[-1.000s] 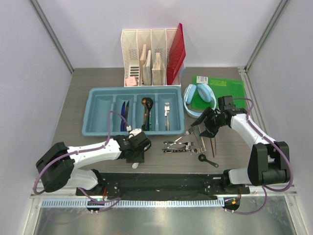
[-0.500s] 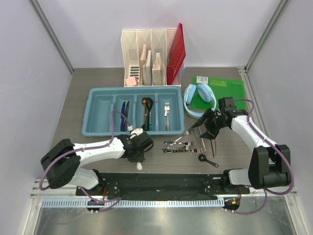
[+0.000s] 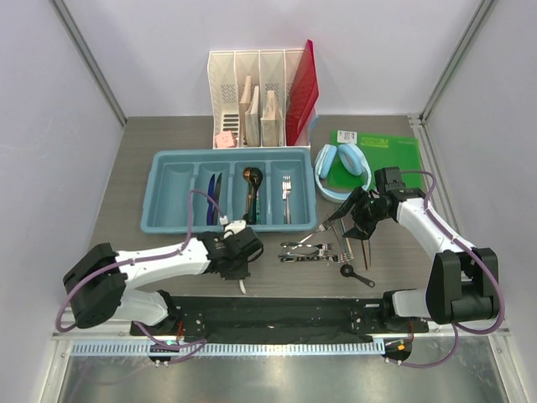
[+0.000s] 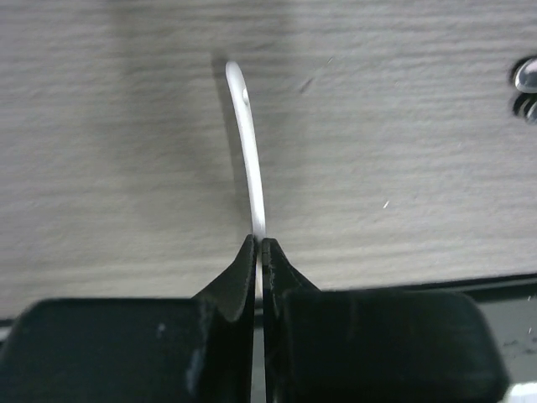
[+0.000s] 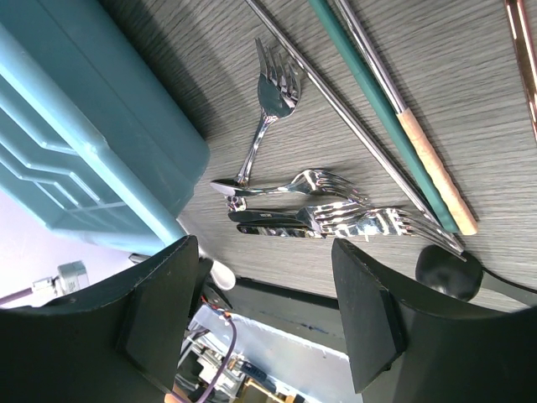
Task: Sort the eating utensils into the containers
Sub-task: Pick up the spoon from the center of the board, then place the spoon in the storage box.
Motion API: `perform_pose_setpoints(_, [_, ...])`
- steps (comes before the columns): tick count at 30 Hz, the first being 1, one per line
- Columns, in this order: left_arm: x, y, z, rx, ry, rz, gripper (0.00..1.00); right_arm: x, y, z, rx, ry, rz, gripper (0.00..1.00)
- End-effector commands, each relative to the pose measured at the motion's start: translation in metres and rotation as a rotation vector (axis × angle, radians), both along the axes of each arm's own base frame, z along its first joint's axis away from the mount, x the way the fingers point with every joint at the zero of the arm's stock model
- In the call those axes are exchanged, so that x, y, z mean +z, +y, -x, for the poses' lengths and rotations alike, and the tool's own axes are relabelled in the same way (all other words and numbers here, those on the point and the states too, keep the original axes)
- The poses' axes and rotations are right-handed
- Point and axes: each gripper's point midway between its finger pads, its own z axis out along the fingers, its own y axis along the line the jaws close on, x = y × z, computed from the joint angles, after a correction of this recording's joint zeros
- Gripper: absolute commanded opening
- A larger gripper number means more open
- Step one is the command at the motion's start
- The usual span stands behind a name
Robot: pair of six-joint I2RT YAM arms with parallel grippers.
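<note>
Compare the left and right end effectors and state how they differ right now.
The left end effector is shut on a thin white utensil; the right end effector is open and holds nothing. The left sits close to the near edge of the table; the right looks down on the loose forks and chopsticks beside the tray. Both are black and face the table.

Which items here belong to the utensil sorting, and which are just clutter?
Job: blue cutlery tray; loose forks; chopsticks; small black spoon; white utensil clamped in left gripper.
Lying about: white file organizer; light blue headphones; green pad.
</note>
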Motion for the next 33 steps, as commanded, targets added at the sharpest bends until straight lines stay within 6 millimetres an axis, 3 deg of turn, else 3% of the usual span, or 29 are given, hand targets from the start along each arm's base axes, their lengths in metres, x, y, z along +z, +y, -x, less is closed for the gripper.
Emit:
perform_pose_setpoints(1, [0.047,0.004,-0.003,0.018,-0.060,0.042,0.00,0.008,0.001,0.000,0.015,-0.038,0.000,0.70])
perform_pose_setpoints(6, [0.090,0.020,-0.008,0.032,-0.145,0.048,0.00,0.006,0.000,-0.001,0.015,-0.036,0.004,0.70])
perform_pose_setpoints(9, [0.126,0.019,-0.022,0.048,-0.232,0.078,0.00,0.006,0.002,-0.004,0.011,-0.038,-0.005,0.70])
perform_pose_setpoints(11, [0.139,0.024,-0.028,0.036,-0.265,0.048,0.00,0.007,0.003,-0.006,0.008,-0.044,-0.012,0.70])
perform_pose_setpoints(13, [0.157,0.020,-0.042,0.033,-0.314,0.031,0.00,0.008,0.004,-0.009,0.004,-0.047,-0.020,0.70])
perform_pose_setpoints(18, [0.179,0.011,-0.086,0.008,-0.370,-0.015,0.00,0.016,0.006,-0.015,-0.002,-0.071,-0.032,0.70])
perform_pose_setpoints(19, [0.173,0.004,-0.095,-0.006,-0.351,-0.013,0.00,0.017,0.006,-0.017,-0.009,-0.073,-0.033,0.70])
perform_pose_setpoints(21, [0.183,0.003,-0.130,0.010,-0.390,-0.007,0.00,0.021,0.007,-0.018,-0.012,-0.083,-0.043,0.70])
perform_pose_setpoints(23, [0.164,0.004,-0.160,0.006,-0.344,-0.072,0.00,0.023,0.008,-0.021,-0.021,-0.089,-0.050,0.70])
perform_pose_setpoints(24, [0.176,-0.001,-0.176,-0.032,-0.371,-0.086,0.00,0.024,0.008,-0.021,-0.025,-0.089,-0.057,0.70])
perform_pose_setpoints(25, [0.152,-0.004,-0.189,-0.058,-0.313,-0.148,0.00,0.025,0.010,-0.023,-0.025,-0.096,-0.064,0.70])
perform_pose_setpoints(26, [0.165,-0.012,-0.207,-0.064,-0.343,-0.141,0.00,0.026,0.010,-0.023,-0.024,-0.098,-0.066,0.70])
perform_pose_setpoints(27, [0.163,-0.015,-0.216,-0.090,-0.341,-0.158,0.00,0.025,0.010,-0.024,-0.026,-0.094,-0.068,0.70])
perform_pose_setpoints(28, [0.139,-0.019,-0.225,-0.136,-0.286,-0.213,0.00,0.026,0.011,-0.024,-0.023,-0.099,-0.068,0.70])
perform_pose_setpoints(29, [0.150,-0.028,-0.238,-0.145,-0.311,-0.198,0.00,0.025,0.010,-0.024,-0.026,-0.094,-0.068,0.70])
perform_pose_setpoints(33, [0.120,-0.039,-0.258,-0.178,-0.235,-0.224,0.00,0.024,0.011,-0.022,-0.029,-0.090,-0.072,0.70])
